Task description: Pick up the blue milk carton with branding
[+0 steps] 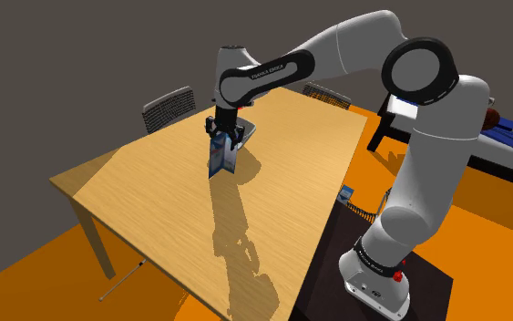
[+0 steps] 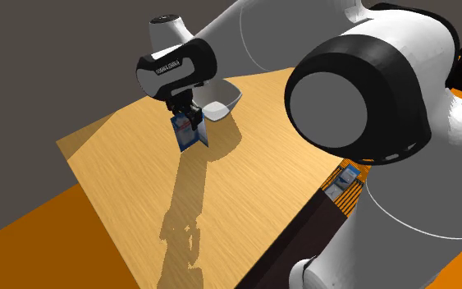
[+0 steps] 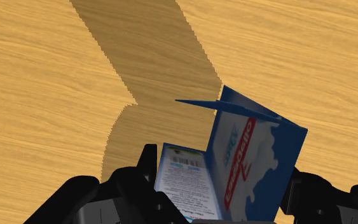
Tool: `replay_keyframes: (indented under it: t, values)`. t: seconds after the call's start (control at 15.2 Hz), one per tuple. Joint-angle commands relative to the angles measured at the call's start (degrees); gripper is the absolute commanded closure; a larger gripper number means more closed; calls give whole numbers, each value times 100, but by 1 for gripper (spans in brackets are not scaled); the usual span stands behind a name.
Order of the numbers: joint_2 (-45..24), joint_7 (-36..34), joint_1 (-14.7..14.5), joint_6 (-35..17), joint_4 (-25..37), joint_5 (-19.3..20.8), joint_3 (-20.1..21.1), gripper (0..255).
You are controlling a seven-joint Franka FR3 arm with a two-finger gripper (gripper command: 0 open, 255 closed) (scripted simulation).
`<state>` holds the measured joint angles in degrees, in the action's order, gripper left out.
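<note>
Your robot is a single arm point(image 1: 336, 46) made of smooth, rounded white shells. You would find a dark, almost black ring or round cap point(image 1: 423, 73) at each joint. A black band point(image 1: 268, 73) near the wrist carries small white lettering, too small to read. The base point(image 1: 373, 287) flares into a white foot, topped by a black collar point(image 1: 377, 258) with tiny white print and a small red dot point(image 1: 399, 270). The gripper point(image 1: 225, 137) is entirely black and blocky, with two thick fingers point(image 3: 133, 184).
</note>
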<state>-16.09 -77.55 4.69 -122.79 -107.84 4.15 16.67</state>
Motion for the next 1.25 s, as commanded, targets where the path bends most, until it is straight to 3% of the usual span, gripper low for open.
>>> replay_keyframes:
  t: [0.0, 1.19]
  values:
    - [-4, 2, -1, -1, -8, 0, 1, 255]
    - [404, 89, 31, 1050, 652, -151, 45, 255]
